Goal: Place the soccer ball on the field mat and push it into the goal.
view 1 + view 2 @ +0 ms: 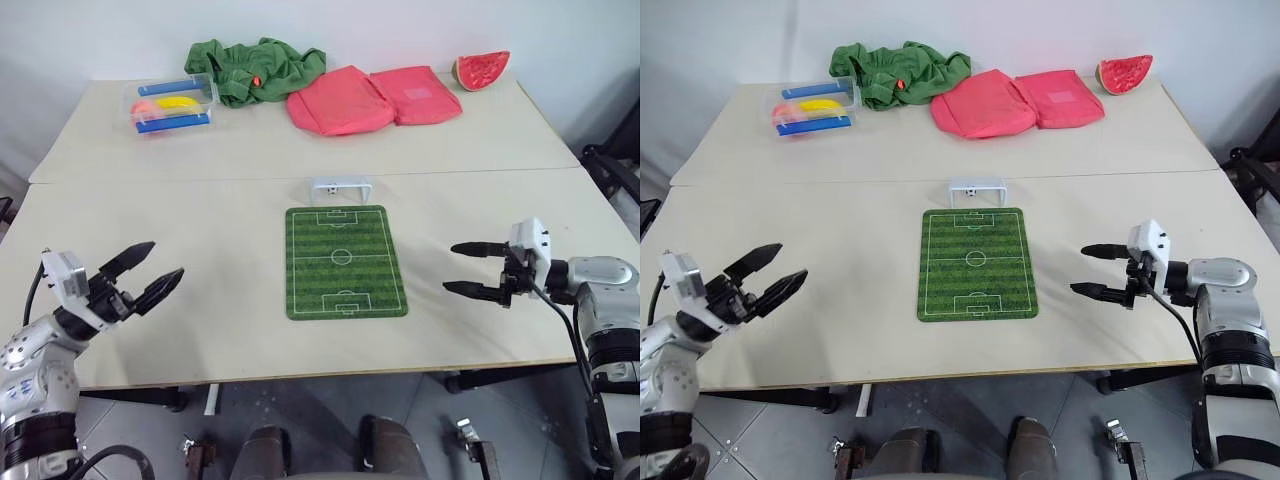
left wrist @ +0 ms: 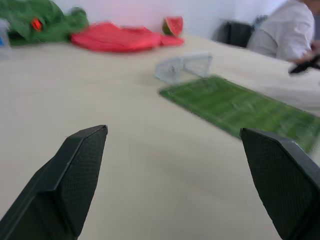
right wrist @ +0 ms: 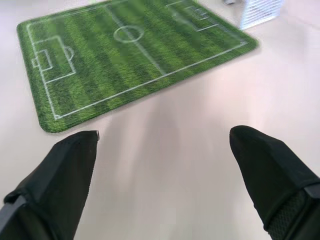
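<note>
Between the two end effectors lies the mat (image 1: 346, 262), flat on the worktop (image 1: 200, 180). The left end effector (image 1: 165, 259) hangs off to one side of the mat and the right end effector (image 1: 451, 267) off to the other side, both well apart from it. Each one has its two black fingers spread wide, and neither one has hold of anything. Past the far end of the mat, ahead of both end effectors and about midway between them, stands the little white goal (image 1: 340, 188), just touching the mat's far edge or very close to it. Inside the goal frame, near its left post, I can see a tiny white dot with a dark spot, and I think that is the ball (image 1: 330, 187), though it is too small to be sure. No ball lies on the green mat, and none lies on the bare worktop near either end effector. So it looks to me like the job is done: the ball has been put down and pushed in. If the dot is not the ball, I cannot tell where the ball is.
</note>
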